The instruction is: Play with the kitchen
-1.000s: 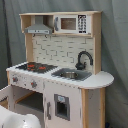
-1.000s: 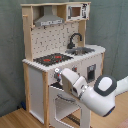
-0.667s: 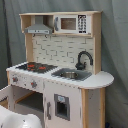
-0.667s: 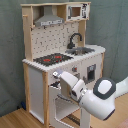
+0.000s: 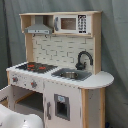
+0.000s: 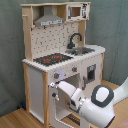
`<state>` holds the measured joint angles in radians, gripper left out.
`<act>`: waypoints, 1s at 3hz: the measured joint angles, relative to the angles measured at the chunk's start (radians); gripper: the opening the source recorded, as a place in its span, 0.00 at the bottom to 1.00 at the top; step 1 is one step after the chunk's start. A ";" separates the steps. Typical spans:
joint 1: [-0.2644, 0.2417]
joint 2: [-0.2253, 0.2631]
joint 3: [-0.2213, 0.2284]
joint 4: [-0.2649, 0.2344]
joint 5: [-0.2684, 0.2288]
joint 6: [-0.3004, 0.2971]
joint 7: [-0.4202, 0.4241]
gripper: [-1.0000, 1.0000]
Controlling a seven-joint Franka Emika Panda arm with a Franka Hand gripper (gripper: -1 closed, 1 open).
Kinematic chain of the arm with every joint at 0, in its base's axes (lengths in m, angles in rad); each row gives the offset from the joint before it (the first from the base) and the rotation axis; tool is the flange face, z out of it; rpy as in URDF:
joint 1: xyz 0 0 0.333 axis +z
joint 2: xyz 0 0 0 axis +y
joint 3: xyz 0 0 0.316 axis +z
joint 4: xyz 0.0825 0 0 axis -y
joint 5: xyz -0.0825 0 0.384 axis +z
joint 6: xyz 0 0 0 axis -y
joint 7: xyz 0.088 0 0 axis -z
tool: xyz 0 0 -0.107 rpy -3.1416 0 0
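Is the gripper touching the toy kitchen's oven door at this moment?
Cannot tell. In the second exterior view the gripper sits right at the front of the kitchen by the oven opening, but no contact or gap shows plainly. The first exterior view shows only part of the arm.

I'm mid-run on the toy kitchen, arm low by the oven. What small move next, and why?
Probably ease the claw slowly outward. In the second exterior view it sits at the edge of the kitchen, just below the knobs, where the oven door hangs swung open. It is open and grips nothing.
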<state>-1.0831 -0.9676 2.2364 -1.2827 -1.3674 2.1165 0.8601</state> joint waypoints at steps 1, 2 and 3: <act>-0.030 -0.002 0.062 -0.027 0.008 -0.002 0.072 1.00; -0.045 -0.002 0.103 -0.073 0.040 -0.002 0.150 1.00; -0.045 -0.001 0.123 -0.128 0.117 -0.001 0.194 1.00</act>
<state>-1.1276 -0.9690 2.3593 -1.4103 -1.2501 2.1157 1.0536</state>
